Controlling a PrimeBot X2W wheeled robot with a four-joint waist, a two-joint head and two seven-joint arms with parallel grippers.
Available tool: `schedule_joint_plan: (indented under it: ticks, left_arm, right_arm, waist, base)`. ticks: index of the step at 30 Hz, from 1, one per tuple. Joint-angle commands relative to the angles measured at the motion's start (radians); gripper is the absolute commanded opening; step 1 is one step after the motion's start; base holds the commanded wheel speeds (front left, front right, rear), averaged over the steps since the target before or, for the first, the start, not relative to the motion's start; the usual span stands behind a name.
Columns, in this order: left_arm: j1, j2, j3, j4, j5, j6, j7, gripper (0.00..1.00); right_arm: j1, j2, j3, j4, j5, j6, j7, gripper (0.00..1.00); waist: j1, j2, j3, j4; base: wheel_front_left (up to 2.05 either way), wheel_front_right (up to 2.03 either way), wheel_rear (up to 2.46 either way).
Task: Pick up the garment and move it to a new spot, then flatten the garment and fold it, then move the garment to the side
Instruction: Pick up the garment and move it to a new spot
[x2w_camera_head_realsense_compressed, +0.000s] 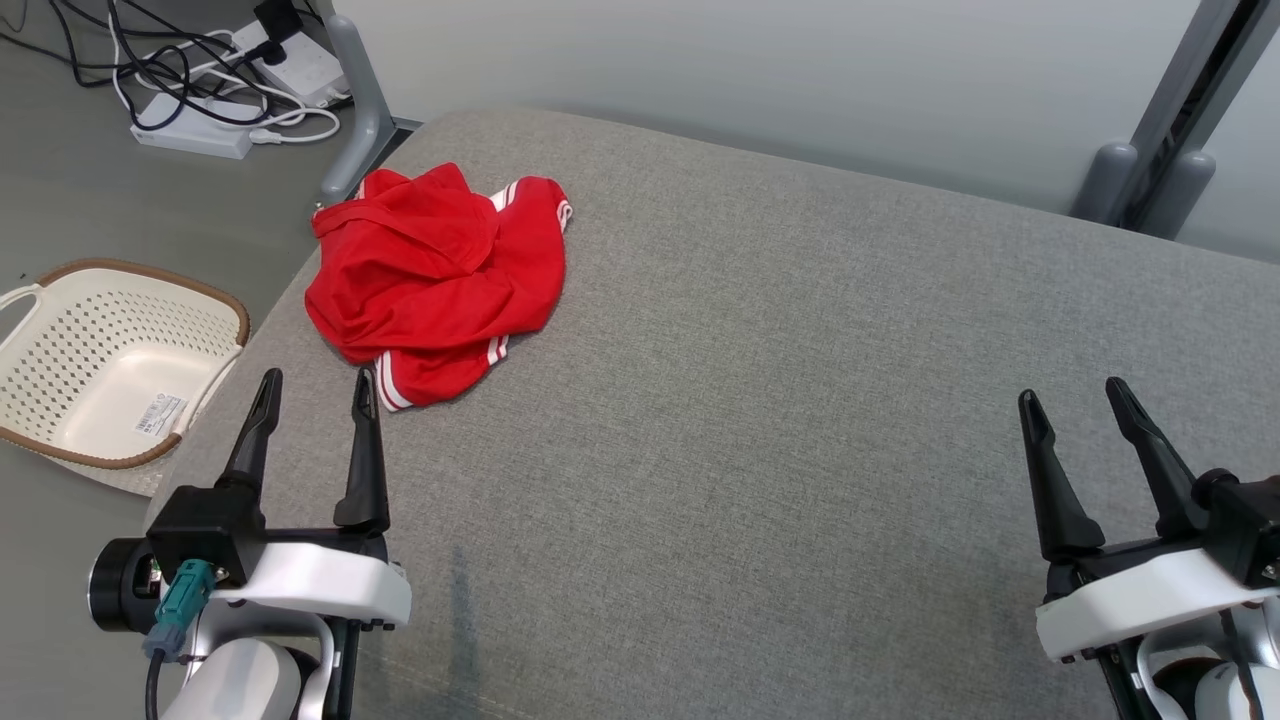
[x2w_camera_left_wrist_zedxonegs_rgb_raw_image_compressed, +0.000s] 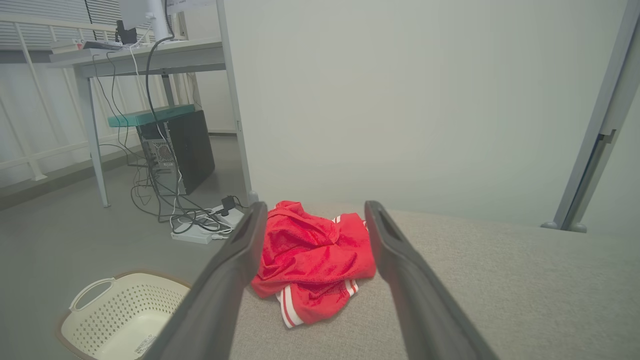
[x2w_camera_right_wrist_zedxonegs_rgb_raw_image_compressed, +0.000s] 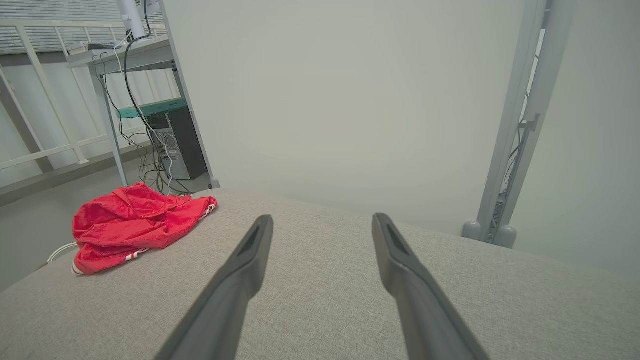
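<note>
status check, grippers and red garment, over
Left gripper open, empty, just short of the garment. Right gripper open, empty, far right. Garment crumpled near left edge of grey cushion. Path clear.

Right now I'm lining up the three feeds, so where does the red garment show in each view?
Head view: red garment upper left, just beyond the left gripper.
Left wrist view: centre, between that gripper's fingers.
Right wrist view: left, mid-height.
Shared landmark: the grey cushion under it.

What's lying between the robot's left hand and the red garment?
Only a short strip of bare grey cushion. In the head view the left hand, open, sits just short of the striped hem of the red garment.
</note>
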Motion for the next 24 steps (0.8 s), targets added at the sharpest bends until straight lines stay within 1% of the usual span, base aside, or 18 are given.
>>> schedule_joint_plan:
  ticks: [1, 4, 9, 12, 14, 17, 24]
  left_arm:
    - [-0.008, 0.002, 0.005, -0.004, -0.003, 0.007, -0.006, 1.0]
    - [-0.028, 0.002, 0.01, -0.016, -0.003, 0.006, -0.008, 1.0]
    - [-0.103, 0.011, 0.021, -0.02, 0.004, -0.017, -0.009, 1.0]
    - [-0.178, 0.02, 0.031, 0.003, 0.003, -0.036, 0.001, 1.0]
    - [-0.228, 0.019, 0.041, 0.041, -0.02, -0.061, 0.009, 1.0]
    - [-0.314, 0.014, 0.06, 0.145, -0.06, -0.108, 0.027, 1.0]
    - [-0.492, -0.005, 0.078, 0.503, -0.146, -0.222, 0.086, 1.0]
  right_arm:
    - [-0.007, -0.008, 0.0, -0.006, -0.004, 0.0, 0.003, 1.0]
    - [-0.01, -0.012, -0.002, -0.012, -0.002, 0.0, 0.005, 1.0]
    - [-0.029, -0.025, 0.008, -0.03, -0.001, 0.0, 0.019, 1.0]
    - [-0.048, -0.043, 0.016, -0.045, -0.001, 0.0, 0.029, 1.0]
    - [-0.064, -0.055, 0.021, -0.057, 0.001, 0.0, 0.039, 1.0]
    - [-0.089, -0.071, 0.025, -0.073, 0.006, 0.0, 0.051, 1.0]
    - [-0.149, -0.1, 0.042, -0.094, 0.015, 0.0, 0.062, 1.0]
  waist:
    - [0.0, 0.0, 0.005, -0.003]
    - [0.0, 0.0, 0.019, -0.008]
    - [0.0, 0.0, 0.064, -0.027]
    - [0.0, 0.0, 0.106, -0.047]
    - [0.0, 0.0, 0.14, -0.062]
    - [0.0, 0.0, 0.196, -0.091]
    - [0.0, 0.0, 0.311, -0.171]
  base:
    - [0.0, 0.0, 0.0]
    - [0.0, 0.0, 0.0]
    - [0.0, 0.0, 0.0]
    - [0.0, 0.0, 0.0]
    - [0.0, 0.0, 0.0]
    - [0.0, 0.0, 0.0]
    - [0.0, 0.0, 0.0]
